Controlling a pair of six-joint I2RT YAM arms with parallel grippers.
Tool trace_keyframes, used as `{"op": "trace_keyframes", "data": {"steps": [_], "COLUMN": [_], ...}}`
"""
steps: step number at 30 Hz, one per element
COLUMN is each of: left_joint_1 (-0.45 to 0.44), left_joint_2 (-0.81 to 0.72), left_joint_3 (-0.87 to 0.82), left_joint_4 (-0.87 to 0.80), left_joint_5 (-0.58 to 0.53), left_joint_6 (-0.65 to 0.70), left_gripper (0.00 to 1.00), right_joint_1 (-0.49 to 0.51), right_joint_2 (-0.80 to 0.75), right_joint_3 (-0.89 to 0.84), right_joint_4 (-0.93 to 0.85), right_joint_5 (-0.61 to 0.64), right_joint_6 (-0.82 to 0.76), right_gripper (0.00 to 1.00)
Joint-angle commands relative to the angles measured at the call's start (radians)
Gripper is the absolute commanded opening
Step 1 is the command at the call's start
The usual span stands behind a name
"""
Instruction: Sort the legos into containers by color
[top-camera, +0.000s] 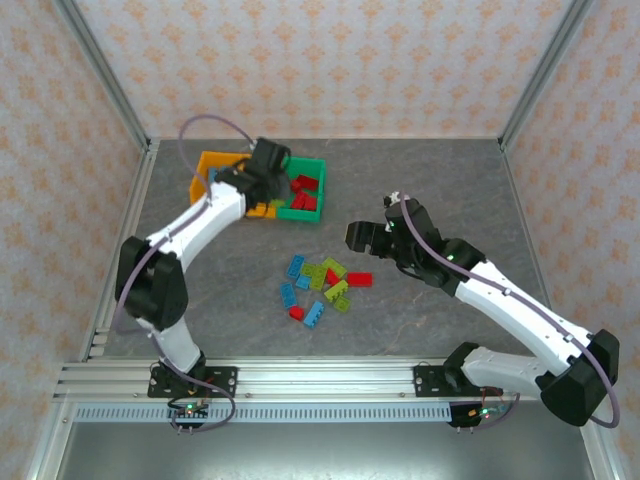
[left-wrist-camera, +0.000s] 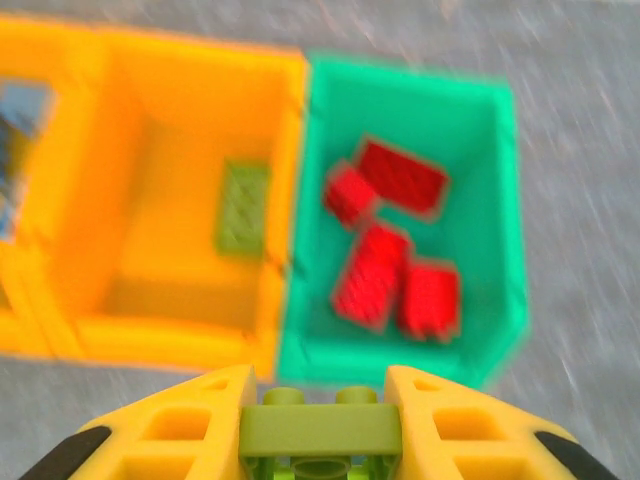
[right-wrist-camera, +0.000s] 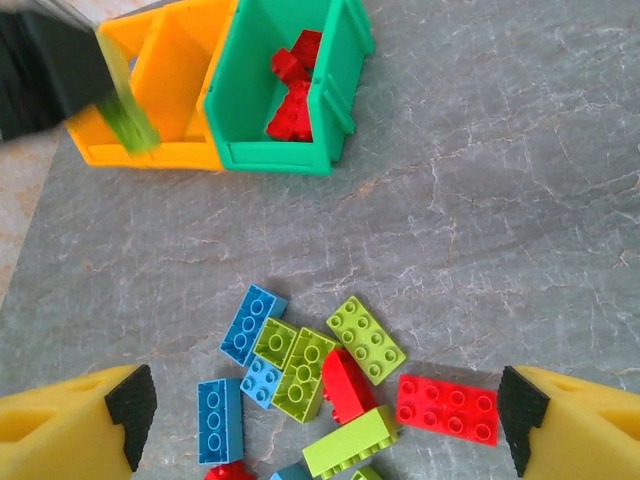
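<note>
My left gripper (top-camera: 262, 165) hovers over the containers, shut on a lime green lego (left-wrist-camera: 320, 428) pinched between its yellow fingers (left-wrist-camera: 200, 420). Below it the middle orange bin (left-wrist-camera: 150, 290) holds one lime brick (left-wrist-camera: 243, 207), and the green bin (left-wrist-camera: 500, 200) holds several red bricks (left-wrist-camera: 390, 250). Something blue shows blurred in the far-left orange bin (left-wrist-camera: 30, 60). My right gripper (top-camera: 365, 237) stands open above the loose pile of legos (top-camera: 320, 285). Between its fingertips lie a flat red brick (right-wrist-camera: 447, 408), lime bricks (right-wrist-camera: 366, 339) and blue bricks (right-wrist-camera: 250, 322).
The joined bins (top-camera: 303, 190) stand at the back left of the grey table. The left arm (right-wrist-camera: 50, 70) shows blurred over the orange bins in the right wrist view. A metal frame rail (top-camera: 300, 380) runs along the near edge, and patterned walls enclose the table.
</note>
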Motion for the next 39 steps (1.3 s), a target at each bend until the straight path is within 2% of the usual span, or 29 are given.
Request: {"op": "trace_keyframes", "data": {"steps": [1, 6, 9, 11, 14, 19, 21, 24, 27, 31, 35, 39], "left_joint_1": [0.098, 0.173, 0.196, 0.196, 0.192, 0.153, 0.11, 0.012, -0.093, -0.195, -0.21, -0.209], "left_joint_2": [0.17, 0.422, 0.479, 0.464, 0.377, 0.075, -0.066, -0.258, -0.4, -0.525, -0.634, -0.677], "left_joint_3": [0.165, 0.524, 0.631, 0.628, 0.535, 0.187, 0.014, -0.165, -0.262, -0.296, -0.354, -0.401], "left_joint_4": [-0.051, -0.199, -0.243, -0.24, -0.203, -0.063, 0.009, 0.023, -0.029, -0.196, -0.287, -0.289], "left_joint_5": [0.028, 0.059, 0.129, 0.147, 0.191, 0.294, 0.363, 0.364, 0.364, 0.33, 0.287, 0.282], "left_joint_6": [0.071, 0.115, 0.111, 0.114, 0.098, 0.027, -0.004, 0.02, 0.084, 0.211, 0.289, 0.336], "left_gripper": [0.28, 0.31, 0.41, 0.45, 0.46, 0.47, 0.48, 0.49, 0.49, 0.52, 0.57, 0.62], "right_joint_1": [0.004, 0.004, 0.004, 0.004, 0.004, 0.003, 0.004, 0.004, 0.004, 0.009, 0.032, 0.062], "right_joint_2": [-0.029, -0.069, -0.072, -0.069, -0.062, 0.001, 0.046, 0.132, 0.224, 0.318, 0.412, 0.492], "right_joint_3": [0.001, -0.02, -0.023, -0.026, -0.041, -0.058, -0.057, -0.07, -0.068, -0.076, -0.055, 0.0], "right_joint_4": [-0.014, -0.059, -0.084, -0.09, -0.075, -0.102, -0.153, -0.16, -0.161, -0.117, -0.072, -0.107], "right_joint_5": [0.003, 0.037, 0.052, 0.052, 0.054, 0.088, 0.127, 0.081, 0.046, -0.003, -0.051, -0.002], "right_joint_6": [0.018, 0.021, 0.032, 0.034, 0.035, 0.072, 0.141, 0.177, 0.249, 0.357, 0.318, 0.273], "right_gripper": [0.9, 0.91, 0.91, 0.91, 0.91, 0.91, 0.91, 0.91, 0.92, 0.93, 0.92, 0.92]}}
